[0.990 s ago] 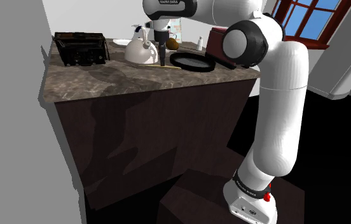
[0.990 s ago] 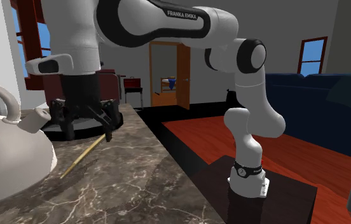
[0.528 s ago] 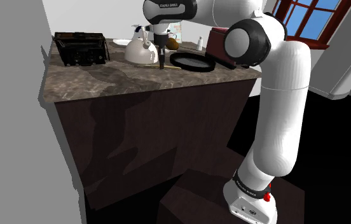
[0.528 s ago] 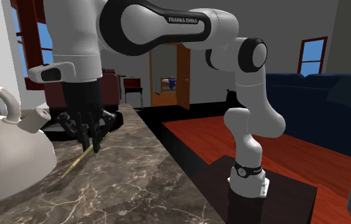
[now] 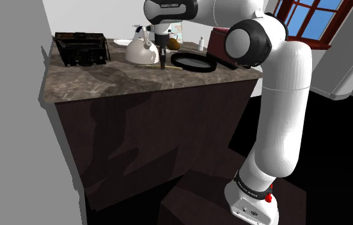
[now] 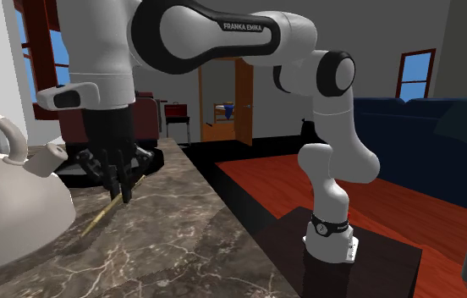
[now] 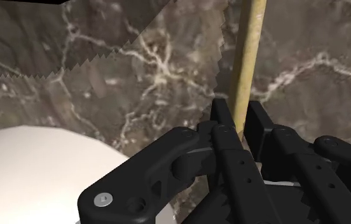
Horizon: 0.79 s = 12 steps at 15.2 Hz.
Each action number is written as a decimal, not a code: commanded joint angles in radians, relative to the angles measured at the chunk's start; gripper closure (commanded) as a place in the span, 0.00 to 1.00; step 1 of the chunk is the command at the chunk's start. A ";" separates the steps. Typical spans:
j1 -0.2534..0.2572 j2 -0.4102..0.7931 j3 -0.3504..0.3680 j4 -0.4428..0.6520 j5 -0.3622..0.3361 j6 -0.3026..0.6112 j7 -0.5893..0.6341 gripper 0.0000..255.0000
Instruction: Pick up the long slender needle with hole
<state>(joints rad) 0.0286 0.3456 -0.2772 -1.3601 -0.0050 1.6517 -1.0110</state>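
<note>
Since a second ago the gripper [image 6: 124, 195] has dropped onto the counter and its black fingers, then spread wide, have drawn in; over the last half second nothing visibly shifts. The fingers now pinch the needle [image 6: 96, 221] between their tips, with no gap showing on either side of it in the wrist view. The needle [image 7: 249, 57] is a thin, straight, tan rod lying on the brown marbled countertop [image 6: 185, 245]. In the second exterior view its long axis runs on a diagonal, its near end pointing at that view's lower left, just beside the white kettle [image 6: 8, 216], and its far end toward the upper right. The gripper [image 7: 239, 124] holds it partway along, and the rod runs straight on past the fingertips across the stone.
</note>
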 commanded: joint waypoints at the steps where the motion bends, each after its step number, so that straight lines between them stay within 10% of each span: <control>1: -0.003 0.009 -0.001 0.027 0.001 -0.023 -0.001 1.00; 12: -0.022 0.060 -0.003 0.253 0.014 -0.198 -0.017 1.00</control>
<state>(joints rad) 0.0099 0.3980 -0.2798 -1.1341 0.0071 1.4735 -1.0259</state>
